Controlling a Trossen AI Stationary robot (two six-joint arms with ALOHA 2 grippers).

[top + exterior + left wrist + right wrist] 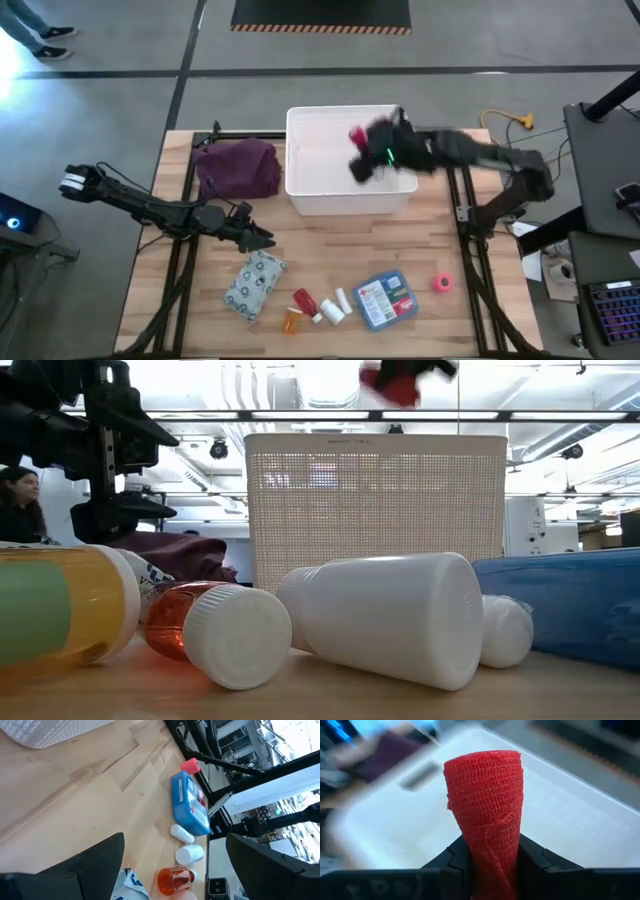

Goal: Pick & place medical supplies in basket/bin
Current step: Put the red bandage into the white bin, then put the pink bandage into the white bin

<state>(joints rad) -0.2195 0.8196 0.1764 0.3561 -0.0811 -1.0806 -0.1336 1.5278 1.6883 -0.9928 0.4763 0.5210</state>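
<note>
My right gripper (358,142) hangs above the white ribbed bin (320,190), shut on the red packet (484,795), a roll of crinkled red wrap. The low view shows that red packet (393,384) high over the bin (375,500). My left gripper (262,238) is open and hovers low over the table, left of the bin and just above the patterned pouch (254,285). Lying on the near part of the table are the red bottle (304,299), orange bottle (291,320), white bottles (336,308), blue-and-red box (387,298) and pink tape roll (441,284). My right gripper pinches the red packet by its lower end (490,851), one finger on each side. The roll stands out past the fingertips (532,857), squeezed narrower where they grip it. It is lifted clear above the bin's inside.
A maroon-purple cloth bundle (238,168) lies left of the bin. Bare wood stretches between the bin and the row of supplies. A person (18,505) sits beyond the table. Cables and equipment stand off the table's right edge.
</note>
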